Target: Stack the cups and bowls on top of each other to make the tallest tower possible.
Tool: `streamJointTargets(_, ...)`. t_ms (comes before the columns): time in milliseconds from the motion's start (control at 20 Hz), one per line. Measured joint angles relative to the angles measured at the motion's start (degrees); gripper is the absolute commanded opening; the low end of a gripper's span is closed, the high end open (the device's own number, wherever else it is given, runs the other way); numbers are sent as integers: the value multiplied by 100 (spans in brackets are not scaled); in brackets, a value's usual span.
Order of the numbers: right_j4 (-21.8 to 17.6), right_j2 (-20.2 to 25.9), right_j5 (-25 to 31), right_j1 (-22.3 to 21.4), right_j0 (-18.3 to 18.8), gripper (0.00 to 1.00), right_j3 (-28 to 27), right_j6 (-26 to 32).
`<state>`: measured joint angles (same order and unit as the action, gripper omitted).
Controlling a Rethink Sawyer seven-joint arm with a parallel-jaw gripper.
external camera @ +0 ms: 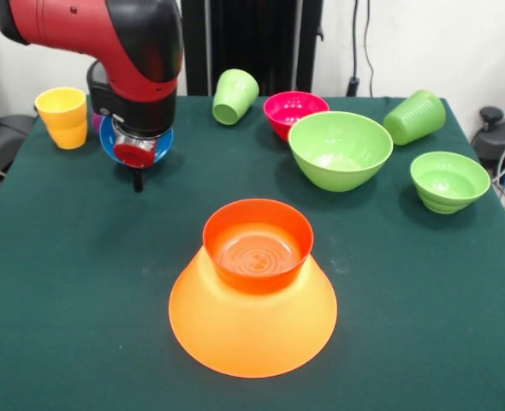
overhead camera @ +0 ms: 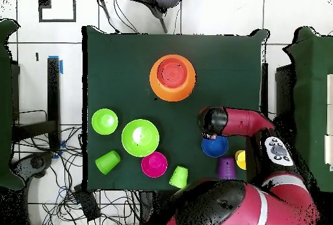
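Observation:
The huge orange bowl lies upside down at the table's front middle, with the red-orange bowl upright on it as the tower. In the overhead view they show as the orange bowl and the red-orange bowl. My gripper hangs at the blue bowl, which the wrist largely hides; overhead the gripper is at the blue bowl's edge. The yellow cup stands beside it, and only a sliver of the purple cup shows.
A light green cup lies on its side at the back. The pink bowl, the large green bowl, a second lying green cup and the small green bowl fill the right.

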<state>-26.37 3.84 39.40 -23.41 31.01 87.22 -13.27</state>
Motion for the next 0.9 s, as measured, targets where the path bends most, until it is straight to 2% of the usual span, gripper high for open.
streamJointTargets(900,-1,-101,0,-120,-1,100,-72,0)
